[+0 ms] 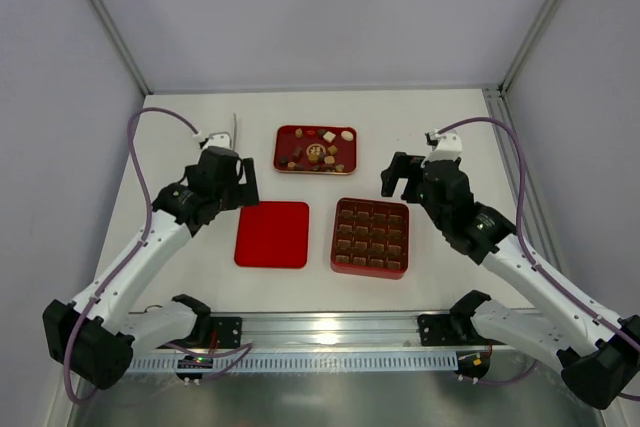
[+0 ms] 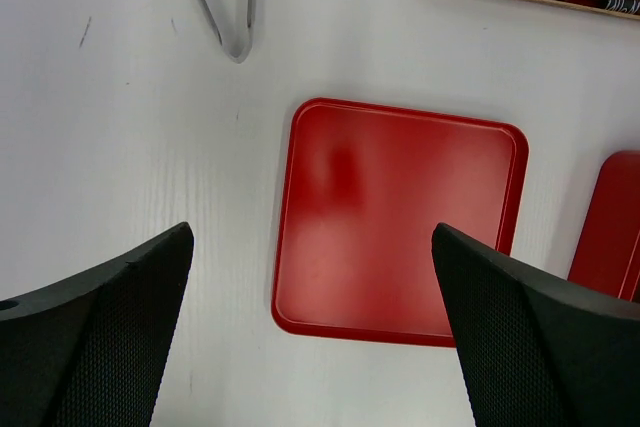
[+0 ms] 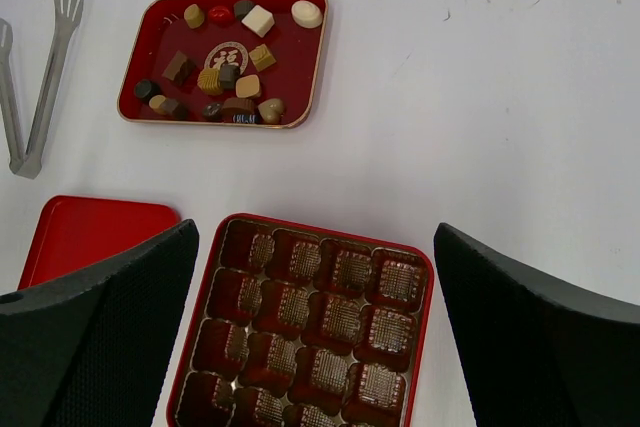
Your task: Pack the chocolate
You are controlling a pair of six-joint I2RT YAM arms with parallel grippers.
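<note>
Arm bases are seen bolted along the near edge of the counter (image 1: 450,127). Just beyond them, around the middle of the counter, a flat red lid (image 1: 272,234) is laid to the left and a red gridded box (image 3: 318,322) to the right; the two are set side by side but apart, and the box is shown with its brown moulded cells facing up.

Above the far left corner of the lid the left end effector (image 2: 311,232) is held off the counter, its fingers spread wide with nothing gripped between them. Off the far right corner of the box the right end effector (image 3: 316,229) is likewise held aloft, its fingers parted widely and nothing grasped.

Further on, toward the far edge and roughly centred between the left and right edges, an oblong red tray (image 3: 298,72) with a gold rim is placed. The chocolate (image 3: 210,80) is found inside it: small dark brown, tan and cream-white pieces, loosely scattered, some touching.

Left of the tray, metal tongs (image 2: 238,45) are laid flat on the counter.
</note>
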